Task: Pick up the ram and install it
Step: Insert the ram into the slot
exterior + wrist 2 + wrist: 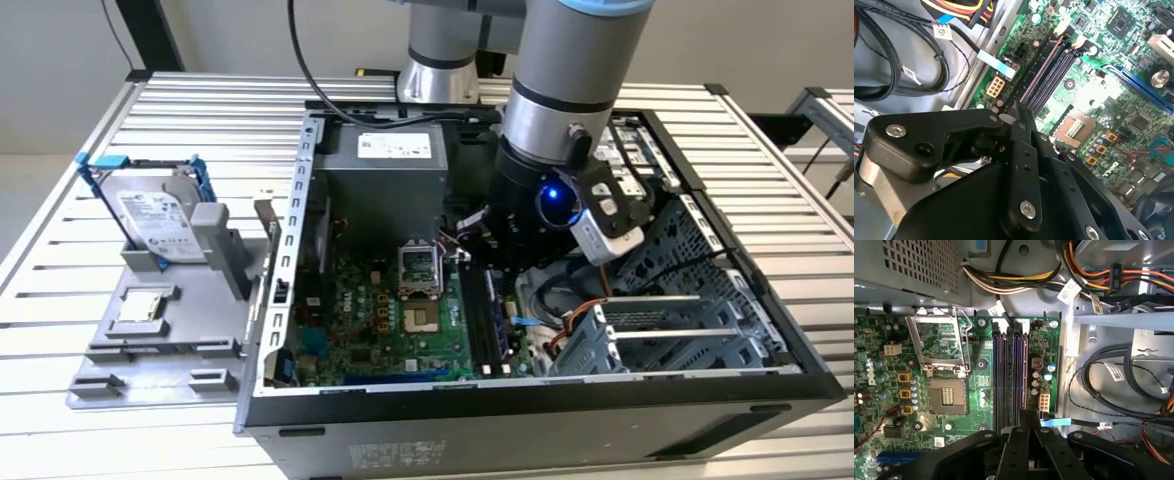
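Note:
My gripper reaches down into the open computer case, over the long black memory slots of the green motherboard. In both wrist views its black fingers are pressed together, with the tips at the near end of the slots. A thin brownish strip runs edge-on from the fingertips along the slot nearest the white power connector. It appears to be the ram, standing in that slot, with the closed fingertips at its near end. Its faces are hidden.
A silver hard drive in blue brackets stands on a grey fixture at the exterior view's left. Inside the case are the CPU socket, the power supply, a drive cage and loose cables beside the slots.

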`<state>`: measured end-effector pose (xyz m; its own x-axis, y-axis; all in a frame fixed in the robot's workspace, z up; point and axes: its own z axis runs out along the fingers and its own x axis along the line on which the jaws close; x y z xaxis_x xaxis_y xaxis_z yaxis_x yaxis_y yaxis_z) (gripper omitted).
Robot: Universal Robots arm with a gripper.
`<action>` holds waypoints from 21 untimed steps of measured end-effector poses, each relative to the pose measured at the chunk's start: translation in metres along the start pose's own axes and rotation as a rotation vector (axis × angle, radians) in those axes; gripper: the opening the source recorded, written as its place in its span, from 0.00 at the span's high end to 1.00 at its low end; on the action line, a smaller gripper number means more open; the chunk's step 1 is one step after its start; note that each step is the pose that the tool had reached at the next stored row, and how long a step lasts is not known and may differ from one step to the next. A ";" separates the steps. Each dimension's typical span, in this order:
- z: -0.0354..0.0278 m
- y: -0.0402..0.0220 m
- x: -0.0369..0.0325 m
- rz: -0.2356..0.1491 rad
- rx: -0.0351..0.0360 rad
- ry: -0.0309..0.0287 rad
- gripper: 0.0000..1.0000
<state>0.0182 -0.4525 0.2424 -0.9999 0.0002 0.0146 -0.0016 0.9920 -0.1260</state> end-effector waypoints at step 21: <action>0.0000 -0.0003 -0.0010 -0.006 -0.0735 0.0340 1.00</action>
<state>0.0193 -0.4528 0.2424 -0.9988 -0.0023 0.0489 -0.0049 0.9986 -0.0526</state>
